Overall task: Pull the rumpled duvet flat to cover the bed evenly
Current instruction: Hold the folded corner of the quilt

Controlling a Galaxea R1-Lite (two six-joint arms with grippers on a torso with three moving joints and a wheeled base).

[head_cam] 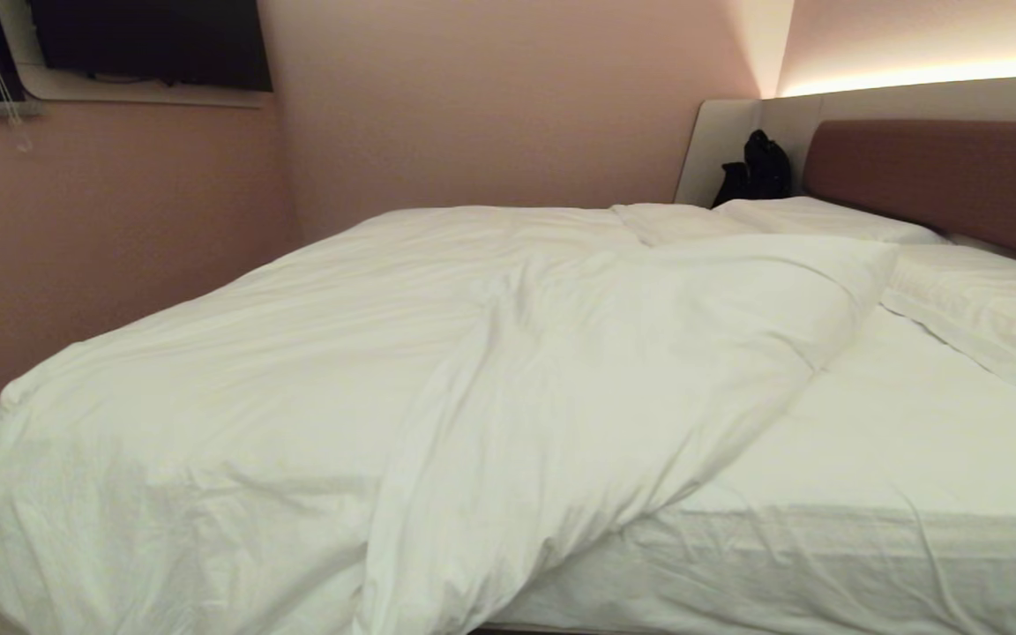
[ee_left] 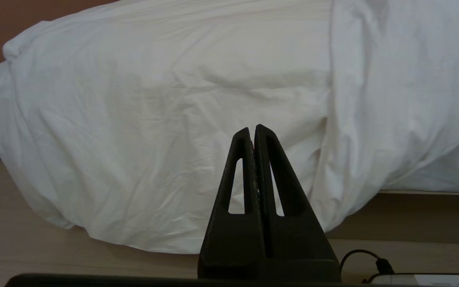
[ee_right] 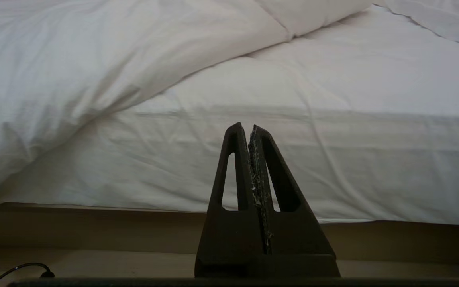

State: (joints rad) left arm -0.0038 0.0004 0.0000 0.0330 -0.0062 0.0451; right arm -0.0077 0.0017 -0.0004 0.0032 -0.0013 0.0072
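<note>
- Here, the duvet is seen bunched over the left part of the bed, its near edge hanging down over the side towards the floor.
- On the right, the mattress sheet is left uncovered, and a folded-back flap of the duvet is laid diagonally across the middle.
- Two pillows are placed against the brown headboard; a dark bag is propped in the far corner.
- The left gripper is held low before the hanging duvet, fingers pressed together, nothing gripped.
- The right gripper is held low before the bare mattress side, fingers likewise closed and empty.
</note>
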